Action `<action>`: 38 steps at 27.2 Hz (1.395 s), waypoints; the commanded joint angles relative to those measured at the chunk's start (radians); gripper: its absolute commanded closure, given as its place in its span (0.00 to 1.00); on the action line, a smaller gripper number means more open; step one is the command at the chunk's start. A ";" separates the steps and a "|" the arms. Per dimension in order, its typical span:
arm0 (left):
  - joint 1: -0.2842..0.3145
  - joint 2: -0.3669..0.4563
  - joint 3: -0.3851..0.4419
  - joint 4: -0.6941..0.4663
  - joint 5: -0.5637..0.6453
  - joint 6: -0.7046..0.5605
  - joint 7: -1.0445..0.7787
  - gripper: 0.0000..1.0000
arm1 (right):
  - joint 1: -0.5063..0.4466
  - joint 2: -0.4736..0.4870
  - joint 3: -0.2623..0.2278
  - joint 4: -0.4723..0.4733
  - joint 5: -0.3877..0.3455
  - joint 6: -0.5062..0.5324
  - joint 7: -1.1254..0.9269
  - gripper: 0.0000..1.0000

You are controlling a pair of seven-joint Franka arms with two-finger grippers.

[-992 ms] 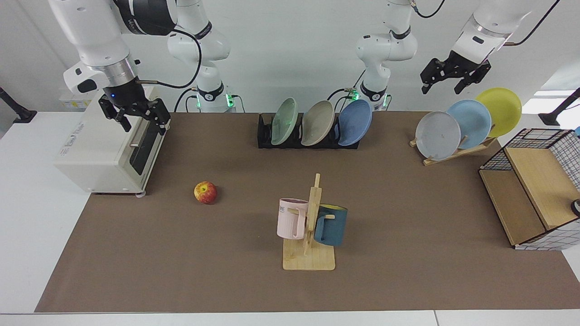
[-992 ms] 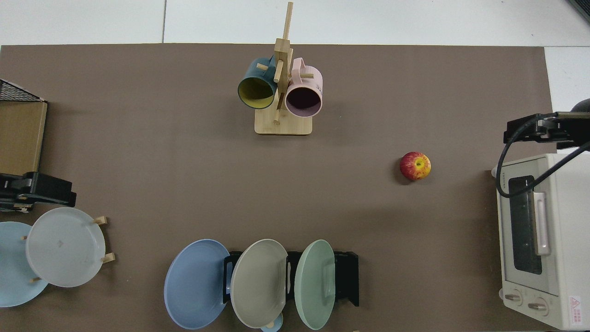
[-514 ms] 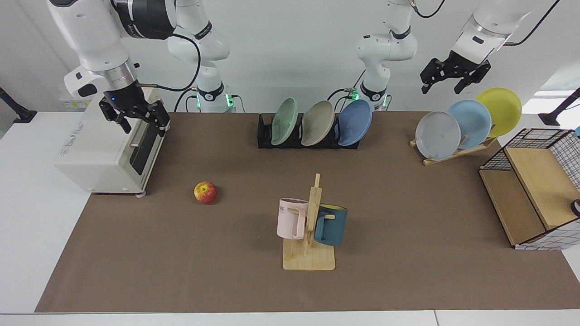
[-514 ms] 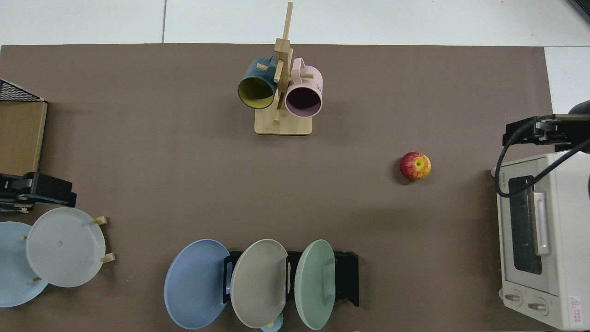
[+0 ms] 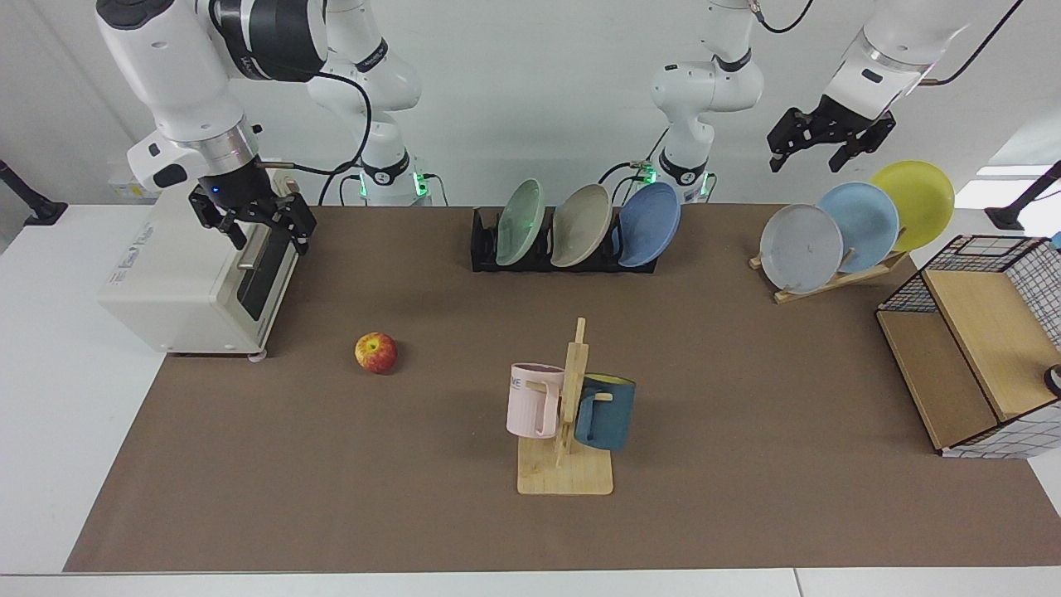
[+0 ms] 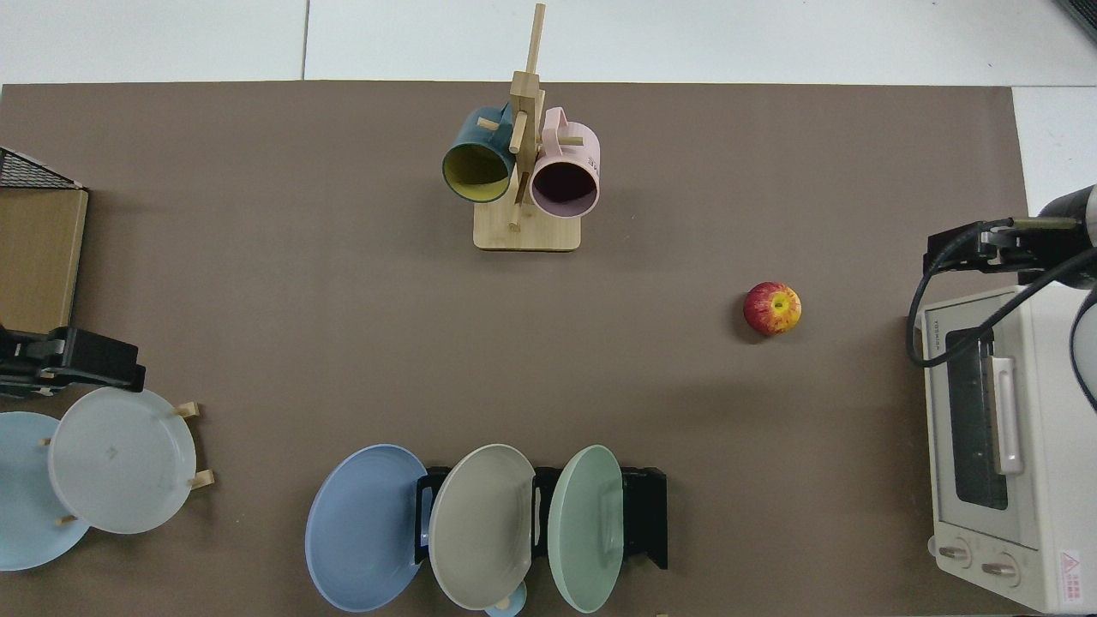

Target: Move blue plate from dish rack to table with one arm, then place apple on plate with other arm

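Facing view: both arms are raised and empty, and nothing of the task looks begun.
Blue plate (image 5: 649, 224): leans in the end slot of the black dish rack (image 5: 489, 249), on the side toward the left arm's base, with a beige plate (image 5: 582, 225) and a green plate (image 5: 520, 221) beside it.
Table (image 5: 746, 497): the brown mat has no plate lying flat on it.
Apple (image 5: 375, 352): sits alone on the mat, near the toaster oven (image 5: 178, 282) and well apart from the dish rack.
Left gripper (image 5: 815, 152): hangs in the air above the wooden plate rack (image 5: 837, 278), fingers spread, nothing between them; well apart from the blue plate.
Right gripper (image 5: 264, 234): hangs over the front of the toaster oven, fingers apart and empty; the apple lies below and off to the side.
Bystanders: a mug tree (image 5: 567, 448) with a pink mug (image 5: 535, 400) and a dark blue mug (image 5: 604, 412) stands mid-table, between the rack and the near edge.
Done so far: nothing, as far as can be judged.
Left to do: lift the plate out of its slot, lay it flat on open mat, then grasp the apple with the other arm and set it on the plate.
Likely split: the left arm seems better placed for the plate, the right for the apple.
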 commanded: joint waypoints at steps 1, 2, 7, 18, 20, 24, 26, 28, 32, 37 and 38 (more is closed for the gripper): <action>0.002 -0.037 0.003 -0.046 -0.004 0.002 0.001 0.00 | -0.016 -0.021 0.005 -0.036 0.010 0.034 -0.033 0.00; 0.002 -0.037 0.003 -0.046 -0.004 0.002 0.001 0.00 | -0.016 -0.021 0.005 -0.036 0.010 0.034 -0.033 0.00; 0.002 -0.045 0.003 -0.057 -0.004 0.006 0.001 0.00 | -0.006 -0.013 0.007 -0.048 0.010 0.048 -0.029 0.00; 0.002 -0.048 0.003 -0.066 -0.004 0.016 0.001 0.00 | -0.006 -0.013 0.007 -0.073 0.010 0.087 -0.032 0.00; 0.002 -0.050 0.003 -0.065 -0.004 0.016 0.001 0.00 | -0.006 -0.013 0.007 -0.073 0.010 0.088 -0.032 0.00; 0.002 -0.050 0.003 -0.066 -0.004 0.014 0.000 0.00 | -0.006 -0.010 0.007 -0.074 0.011 0.087 -0.032 0.00; 0.002 -0.050 0.003 -0.066 -0.004 0.011 0.000 0.00 | -0.004 -0.008 0.007 -0.080 0.011 0.090 -0.030 0.00; 0.000 -0.060 0.003 -0.078 -0.004 0.008 0.001 0.00 | -0.004 -0.007 0.008 -0.090 0.011 0.106 -0.027 0.00; 0.000 -0.136 0.006 -0.201 -0.002 0.057 0.001 0.00 | -0.004 -0.004 0.008 -0.102 0.011 0.131 -0.021 0.00; 0.000 -0.240 -0.006 -0.368 -0.002 0.111 -0.010 0.00 | 0.019 -0.002 0.011 -0.145 0.011 0.194 -0.017 0.00; -0.004 -0.270 -0.012 -0.420 -0.002 0.141 -0.010 0.00 | 0.019 -0.002 0.011 -0.162 0.011 0.211 -0.017 0.00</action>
